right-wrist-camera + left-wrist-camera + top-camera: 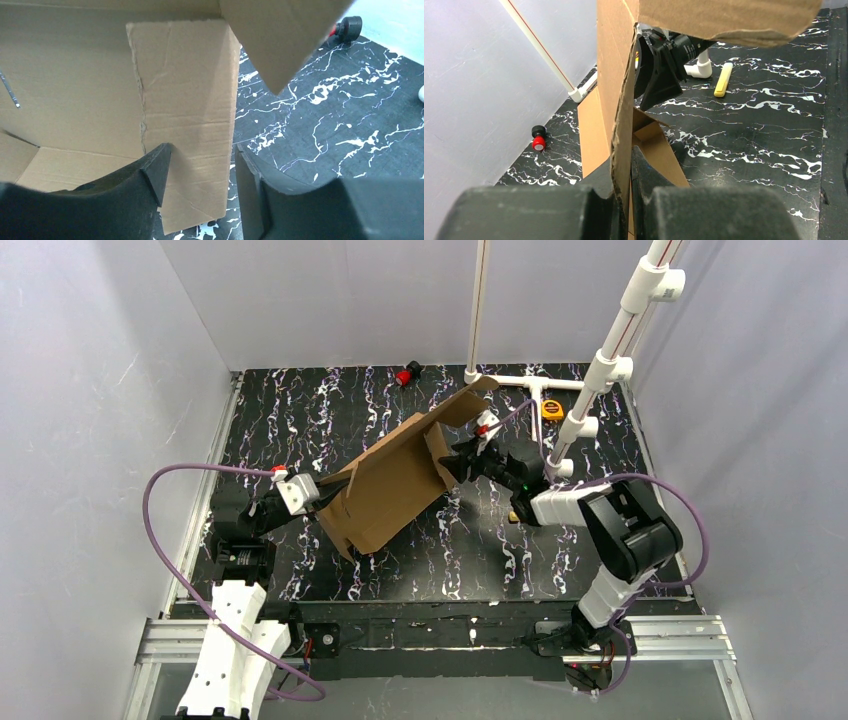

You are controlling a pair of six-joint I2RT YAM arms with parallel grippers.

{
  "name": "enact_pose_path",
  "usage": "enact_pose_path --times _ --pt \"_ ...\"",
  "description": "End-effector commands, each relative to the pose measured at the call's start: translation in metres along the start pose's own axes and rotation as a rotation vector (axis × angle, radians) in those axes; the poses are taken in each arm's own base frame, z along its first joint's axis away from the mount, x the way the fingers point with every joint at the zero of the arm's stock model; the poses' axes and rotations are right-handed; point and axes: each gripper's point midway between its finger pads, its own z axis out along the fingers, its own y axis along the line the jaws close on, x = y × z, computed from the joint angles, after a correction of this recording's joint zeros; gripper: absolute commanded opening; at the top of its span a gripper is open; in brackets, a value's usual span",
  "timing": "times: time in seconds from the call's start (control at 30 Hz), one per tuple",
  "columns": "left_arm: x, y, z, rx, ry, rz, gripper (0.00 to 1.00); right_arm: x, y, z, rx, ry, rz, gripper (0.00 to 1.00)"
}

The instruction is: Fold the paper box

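Paper box (390, 485) stands tilted; left gripper (625, 172) clenched on its edge, anchoring it, we judge, while right gripper (200, 162), fingers released, straddles a flap (185, 85) to fold.

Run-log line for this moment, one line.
left pincer: shut on paper box wall | right pincer: open at flap | fold: not finished

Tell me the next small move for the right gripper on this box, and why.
Probably open the right gripper wider and back it away from the flap of the paper box. Its jaws stand open with that flap's lower part between them, while the left gripper is shut on another edge of the box, steadying it.
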Motion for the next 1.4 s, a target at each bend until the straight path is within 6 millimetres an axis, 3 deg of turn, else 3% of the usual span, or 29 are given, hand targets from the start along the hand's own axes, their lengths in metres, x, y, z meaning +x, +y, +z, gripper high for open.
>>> enact_pose_path --times 0.0,0.17,0.37,0.6,0.73,1.0,1.37 --pt "0.006 -0.007 0.000 0.018 0.009 -0.032 0.00 -0.012 -0.009 0.011 0.035 -0.087 -0.055 0.61" --pt "0.006 -0.007 0.001 0.023 0.009 -0.037 0.00 -0.005 -0.008 0.015 0.012 -0.121 -0.132 0.69" --pt "0.007 -0.006 0.000 0.014 0.013 -0.036 0.00 -0.020 0.012 0.005 -0.076 -0.217 -0.197 0.75" --pt "0.008 -0.004 0.000 -0.001 0.017 -0.030 0.00 -0.029 0.026 -0.005 -0.159 -0.223 -0.232 0.80" --pt "0.008 -0.004 -0.001 -0.003 0.017 -0.029 0.00 -0.020 0.023 -0.008 -0.155 -0.163 -0.256 0.82" --pt "0.007 -0.008 -0.003 -0.003 0.012 -0.029 0.00 -0.024 0.024 -0.017 -0.184 -0.143 -0.244 0.78" --pt "0.007 -0.009 -0.003 -0.010 0.011 -0.036 0.00 -0.013 0.027 -0.023 -0.196 -0.058 -0.222 0.71"
